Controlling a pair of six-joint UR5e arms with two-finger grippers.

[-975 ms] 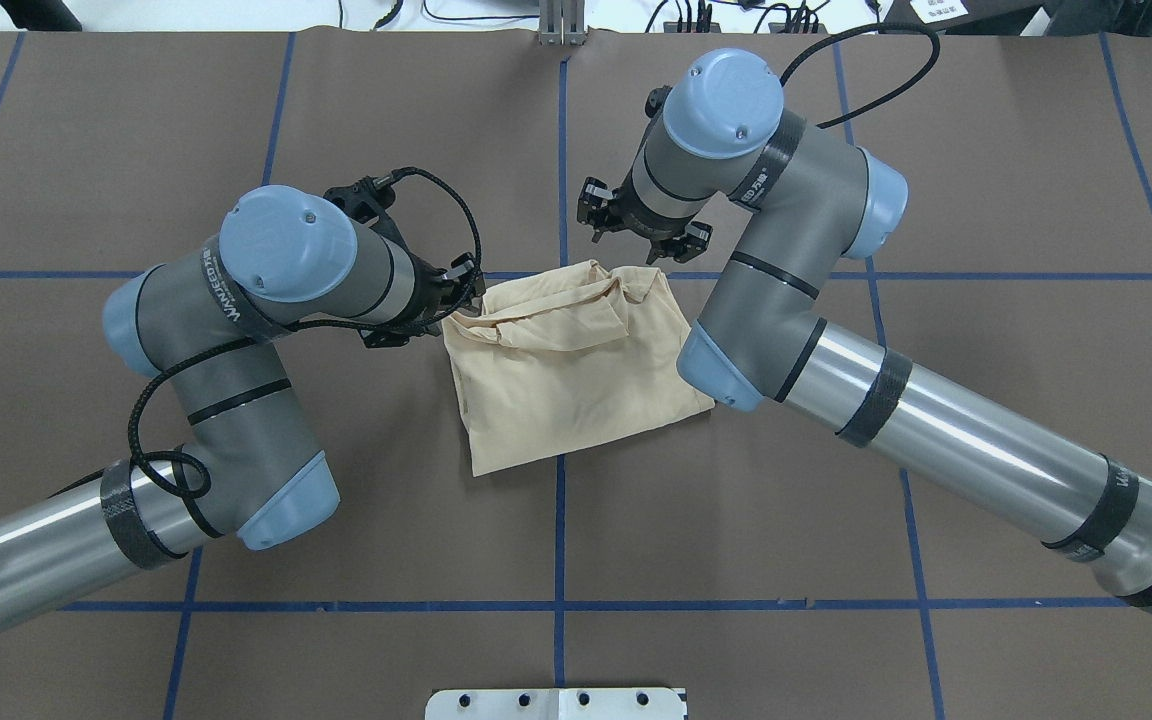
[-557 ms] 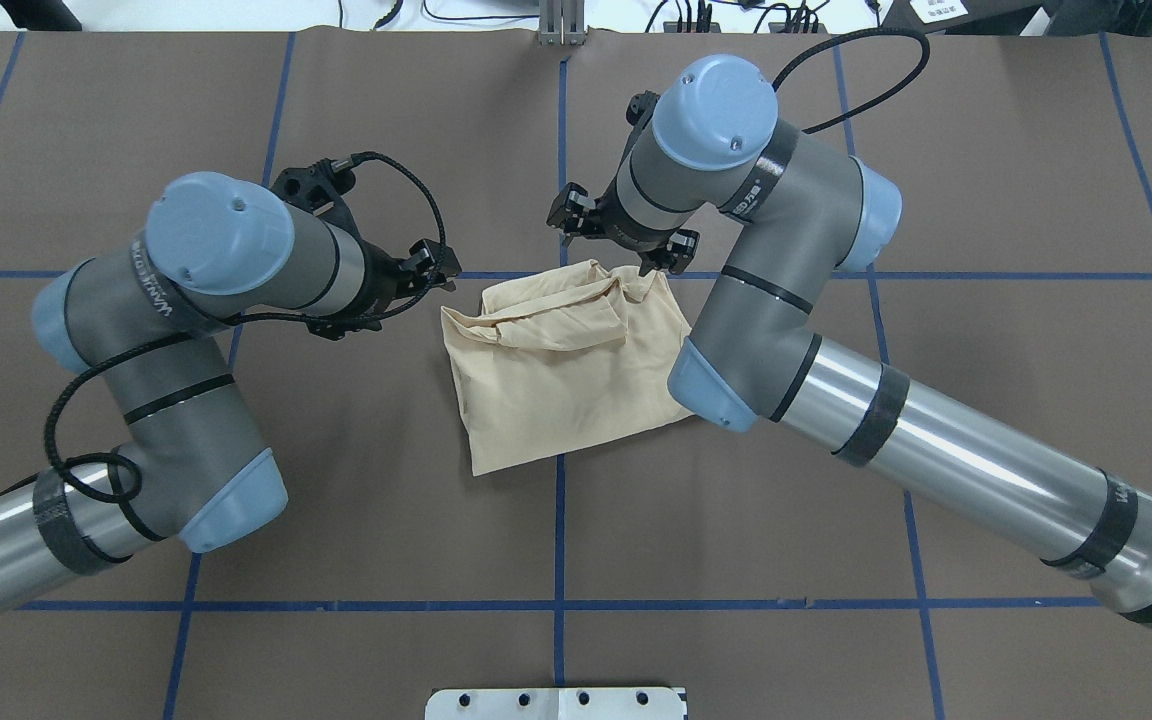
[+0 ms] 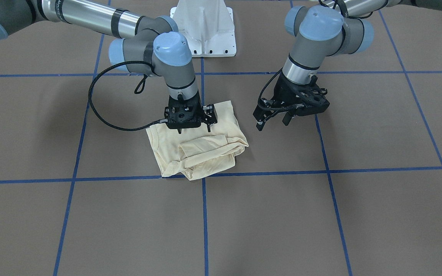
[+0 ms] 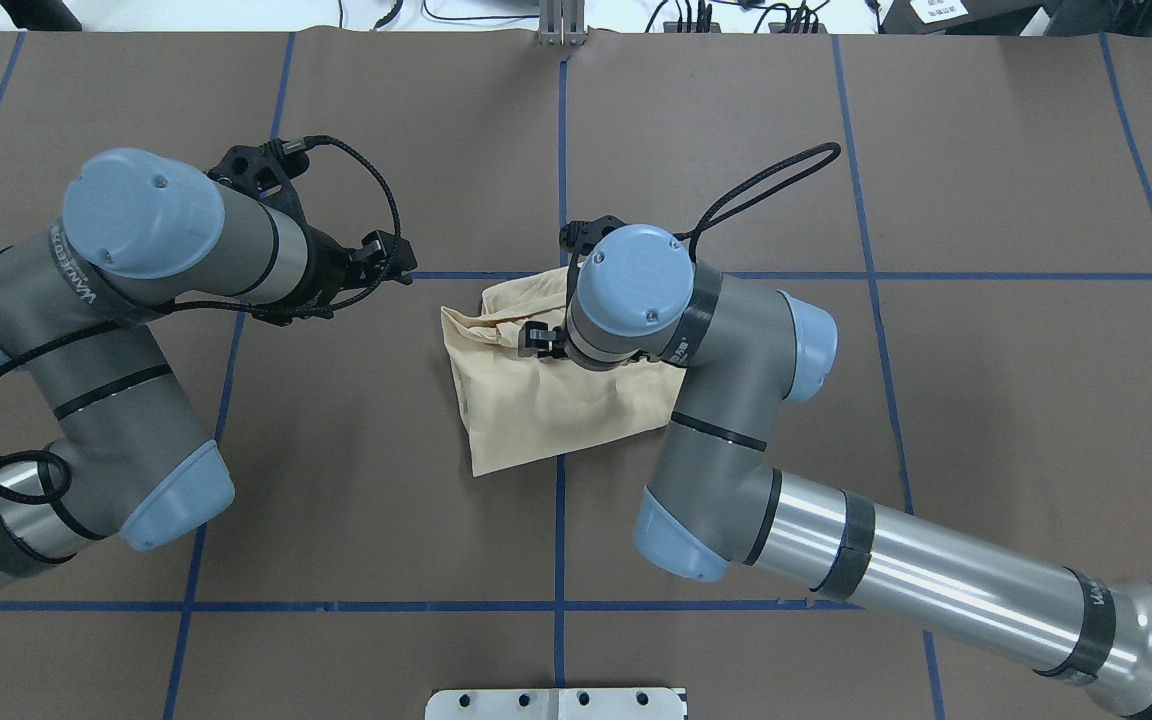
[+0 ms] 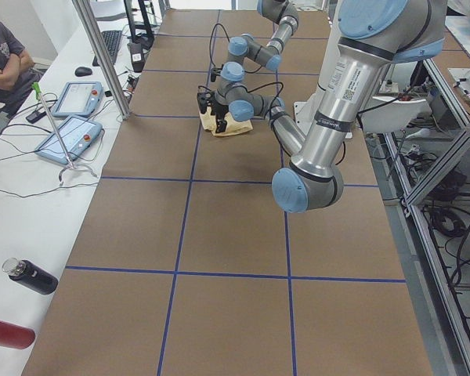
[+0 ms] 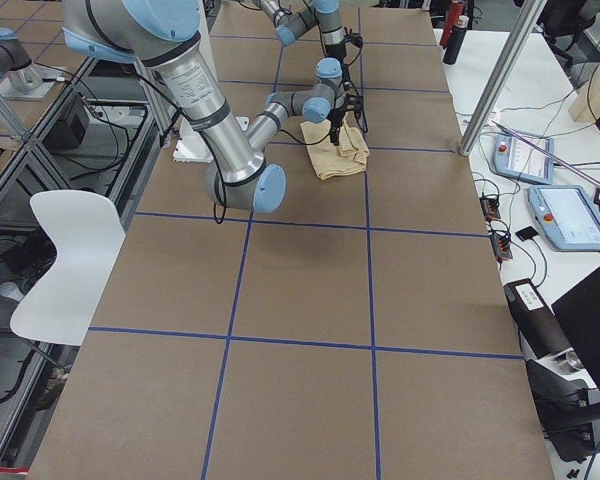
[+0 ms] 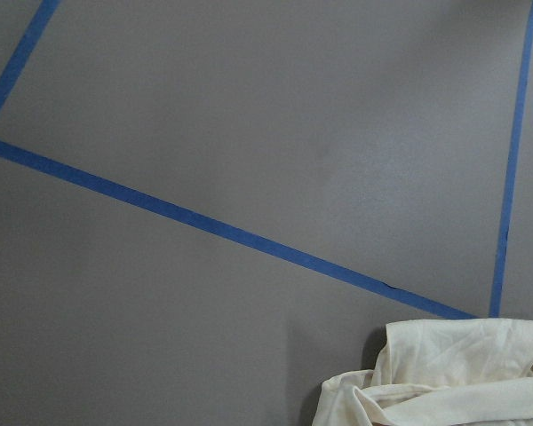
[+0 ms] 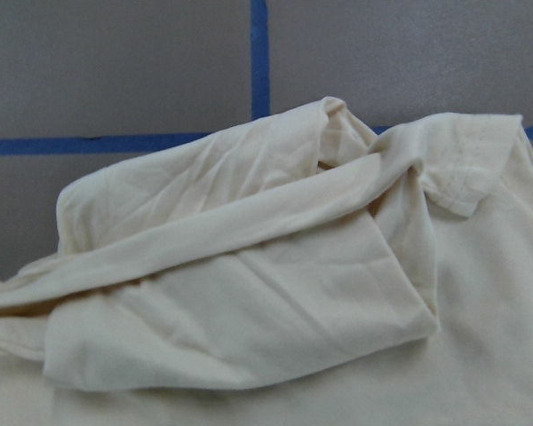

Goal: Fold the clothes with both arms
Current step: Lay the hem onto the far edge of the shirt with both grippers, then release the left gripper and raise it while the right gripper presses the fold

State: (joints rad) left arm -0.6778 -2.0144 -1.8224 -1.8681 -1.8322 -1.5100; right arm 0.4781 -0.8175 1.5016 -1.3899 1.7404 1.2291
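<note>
Folded small at the centre of the table (image 4: pixel 356 520), the shirt (image 4: pixel 546 410) looks limp and light, best pinched at its rumpled twelve o'clock flap (image 4: pixel 498 305), where the right gripper (image 3: pixel 193 131) hovers spread, empty; the left gripper (image 3: pixel 271 125), also spread, hangs at nine o'clock.

the shirt (image 4: pixel 546 410) is thin, wrinkled matt cloth — the table cover (image 4: pixel 366 520) matt paper, the arms (image 4: pixel 936 585) glossy metal.
</note>
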